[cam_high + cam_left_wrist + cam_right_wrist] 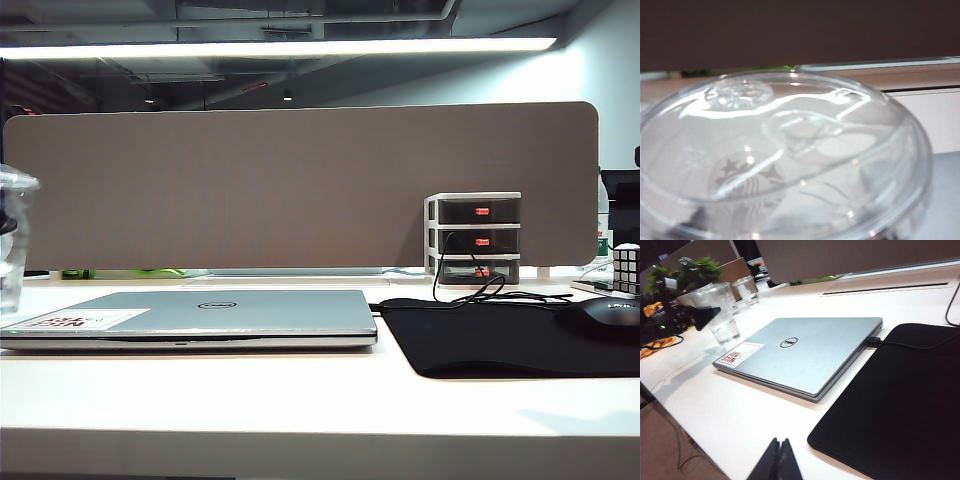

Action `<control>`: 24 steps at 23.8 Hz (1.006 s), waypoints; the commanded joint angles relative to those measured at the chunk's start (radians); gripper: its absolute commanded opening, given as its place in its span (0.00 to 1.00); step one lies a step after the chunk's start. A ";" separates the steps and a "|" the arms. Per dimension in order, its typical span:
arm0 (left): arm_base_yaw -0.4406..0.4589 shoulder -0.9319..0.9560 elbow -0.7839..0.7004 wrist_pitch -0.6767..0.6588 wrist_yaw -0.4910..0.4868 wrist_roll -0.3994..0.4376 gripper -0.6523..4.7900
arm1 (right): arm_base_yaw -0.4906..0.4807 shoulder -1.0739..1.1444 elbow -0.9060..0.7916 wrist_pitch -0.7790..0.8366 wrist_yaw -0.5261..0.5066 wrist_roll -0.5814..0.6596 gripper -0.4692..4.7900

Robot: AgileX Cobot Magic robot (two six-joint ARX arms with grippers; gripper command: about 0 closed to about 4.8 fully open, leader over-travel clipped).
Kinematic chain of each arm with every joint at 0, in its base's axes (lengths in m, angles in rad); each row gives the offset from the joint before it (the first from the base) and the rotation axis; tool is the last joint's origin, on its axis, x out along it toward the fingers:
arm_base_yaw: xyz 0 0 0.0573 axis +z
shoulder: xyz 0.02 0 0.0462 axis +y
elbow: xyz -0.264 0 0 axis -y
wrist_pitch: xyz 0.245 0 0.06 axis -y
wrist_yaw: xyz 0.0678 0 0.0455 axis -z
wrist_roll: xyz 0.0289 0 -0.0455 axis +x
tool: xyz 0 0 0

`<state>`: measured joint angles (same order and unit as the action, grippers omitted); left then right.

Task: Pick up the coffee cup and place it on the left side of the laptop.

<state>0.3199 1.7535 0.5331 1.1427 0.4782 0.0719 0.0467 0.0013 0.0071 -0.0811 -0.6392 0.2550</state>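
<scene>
Left pincer (700, 317) clamps one coffee cup (722, 315) at the single laptop's (200, 318) nine o'clock; right pincer (777, 460) together, over the tabletop (300, 410).

A white desk (300, 400) fills the foreground, backed by a long brown-grey partition panel (300, 185) with rounded corners. Above it a bright strip light (280, 46) runs across a dark ceiling with exposed pipes. At right, the wall (610, 70) is pale. In the right wrist view, a green leafy plant (682, 270) stands beyond the desk's far corner.
</scene>
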 commanded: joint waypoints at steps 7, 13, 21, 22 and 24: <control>0.010 0.020 -0.025 0.093 0.004 -0.031 0.80 | 0.000 -0.002 -0.006 0.010 -0.019 -0.001 0.09; 0.011 0.021 -0.026 0.084 0.004 -0.026 0.80 | 0.000 -0.002 -0.006 0.011 -0.019 -0.001 0.09; 0.026 0.068 -0.026 0.084 0.061 -0.027 0.95 | 0.000 -0.002 -0.006 0.012 -0.019 -0.001 0.09; 0.026 0.068 -0.026 0.084 0.061 -0.027 0.97 | 0.000 -0.002 -0.006 0.013 -0.018 -0.001 0.09; 0.026 0.068 -0.026 0.086 0.078 -0.027 1.00 | 0.000 -0.002 -0.006 0.016 -0.018 -0.001 0.09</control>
<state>0.3450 1.8248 0.5056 1.2121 0.5331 0.0471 0.0467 0.0013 0.0071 -0.0803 -0.6556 0.2546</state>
